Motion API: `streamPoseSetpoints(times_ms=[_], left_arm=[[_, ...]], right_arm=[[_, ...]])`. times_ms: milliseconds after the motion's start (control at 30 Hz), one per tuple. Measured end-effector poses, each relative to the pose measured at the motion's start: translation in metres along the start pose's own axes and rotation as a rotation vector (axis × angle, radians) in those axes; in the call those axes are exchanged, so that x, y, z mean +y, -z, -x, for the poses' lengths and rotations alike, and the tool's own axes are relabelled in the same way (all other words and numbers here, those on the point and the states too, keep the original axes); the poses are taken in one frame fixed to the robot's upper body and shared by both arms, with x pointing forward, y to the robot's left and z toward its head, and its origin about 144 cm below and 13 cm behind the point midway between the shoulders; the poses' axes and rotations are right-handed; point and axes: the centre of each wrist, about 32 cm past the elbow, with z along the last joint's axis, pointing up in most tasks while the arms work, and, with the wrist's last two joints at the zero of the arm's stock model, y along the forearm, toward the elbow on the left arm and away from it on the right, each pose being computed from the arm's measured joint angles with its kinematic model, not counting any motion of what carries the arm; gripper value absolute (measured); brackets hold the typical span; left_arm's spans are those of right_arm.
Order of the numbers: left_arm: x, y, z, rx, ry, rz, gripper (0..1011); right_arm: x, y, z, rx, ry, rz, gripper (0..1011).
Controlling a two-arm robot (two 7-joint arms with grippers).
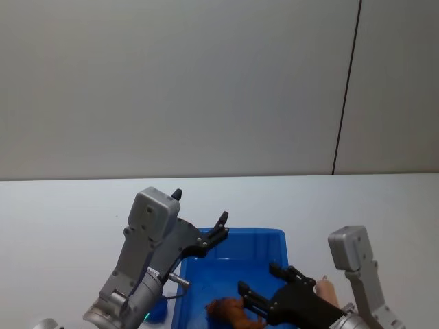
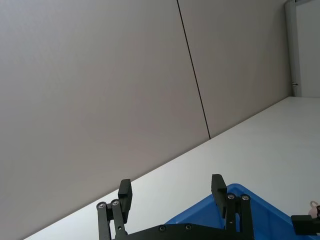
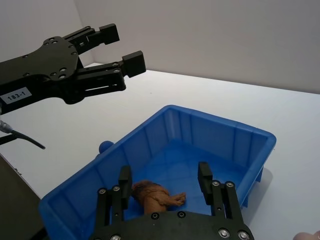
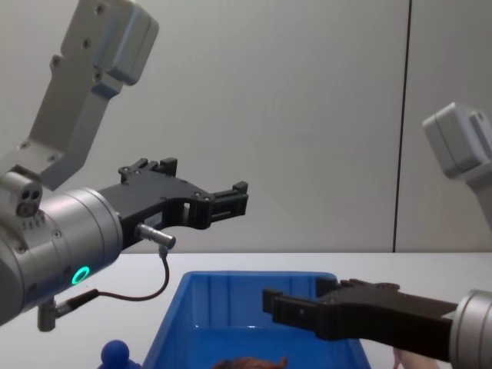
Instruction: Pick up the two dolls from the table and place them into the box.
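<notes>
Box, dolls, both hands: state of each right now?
box: upright on the table, open-topped, holds the lion.
lion: lying on the box floor, not gripped.
pig: outside the box, by its right side, mostly hidden behind the right arm.
left hand: open, empty, raised above the box's left side.
right hand: open, empty, over the box above the lion.

Box (image 3: 212, 137): glossy blue plastic w/ ribbed walls; table (image 3: 282, 115): smooth matt white; lion (image 3: 150, 194): rough, shaggy-looking.
</notes>
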Motion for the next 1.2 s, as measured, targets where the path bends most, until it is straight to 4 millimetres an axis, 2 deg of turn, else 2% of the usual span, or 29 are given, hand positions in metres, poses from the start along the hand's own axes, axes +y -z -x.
streamPoseSetpoints(times_ms=[267,1200], left_arm=[[0.000,0.000,0.000,0.000,0.000,0.000,1002],[0.000,0.000,0.000,0.000,0.000,0.000,1002]], right_arm=[[-0.004,-0.001,-0.001,-0.003,0.046,-0.003,998],[-0.056,0.006,0.005,-0.052,0.362,0.002,1001]])
